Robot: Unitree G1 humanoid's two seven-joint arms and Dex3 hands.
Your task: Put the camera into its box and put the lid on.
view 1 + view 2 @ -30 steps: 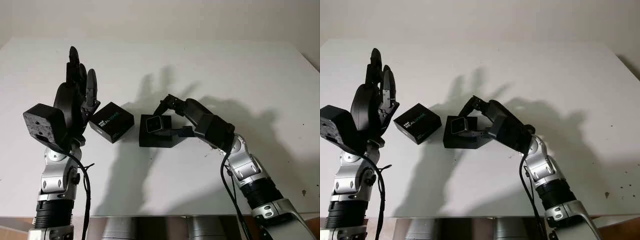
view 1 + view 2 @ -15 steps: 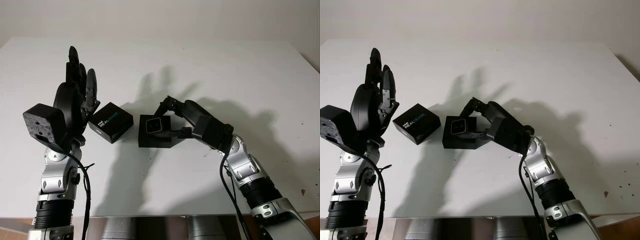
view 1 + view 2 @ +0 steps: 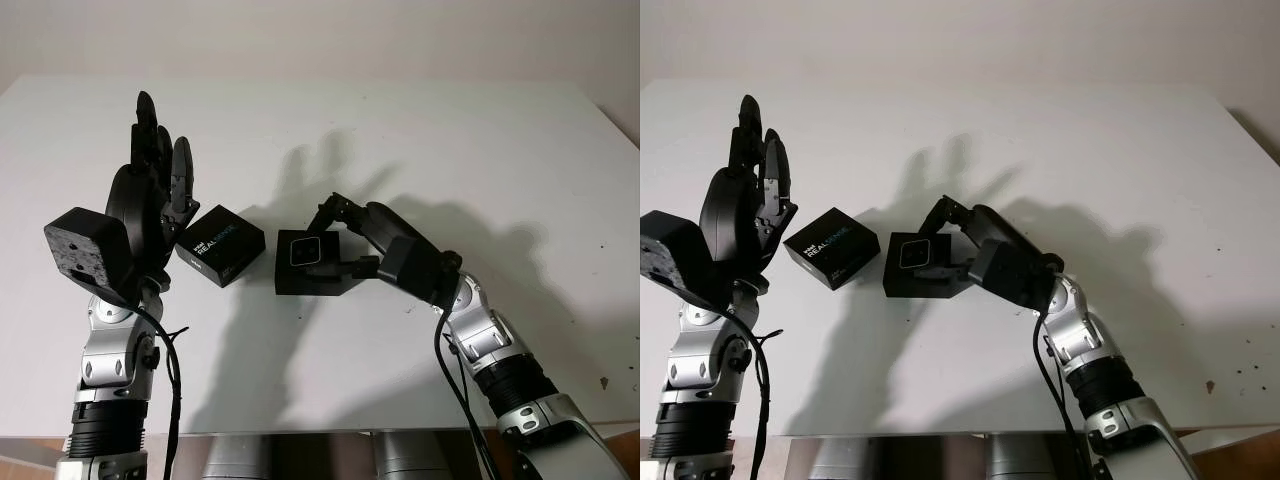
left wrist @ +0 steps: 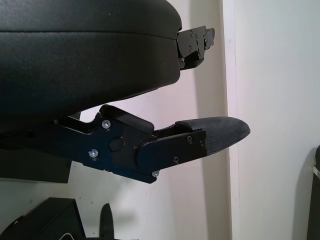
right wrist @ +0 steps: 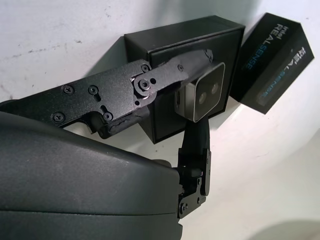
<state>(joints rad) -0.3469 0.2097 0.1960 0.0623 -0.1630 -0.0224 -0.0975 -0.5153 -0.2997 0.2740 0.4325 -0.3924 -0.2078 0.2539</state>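
Note:
A small silver camera (image 3: 303,251) with its two lenses facing up is pinched in my right hand (image 3: 326,247), right over the open black box (image 3: 312,281) at the table's middle. In the right wrist view the camera (image 5: 205,97) sits between two fingers (image 5: 172,70) above the box (image 5: 200,35); whether it touches the box I cannot tell. The black lid (image 3: 220,244), printed REALSENSE, lies just left of the box, also seen as lid (image 5: 272,62). My left hand (image 3: 152,185) is raised, open, left of the lid.
The white table (image 3: 450,140) stretches bare behind and to the right of the box. Its front edge runs close below both arms. Dark shadows of the hands fall behind the box.
My right hand has eased the camera slightly left and down toward the box, and its forearm has followed. The left hand and the lid have stayed in place.

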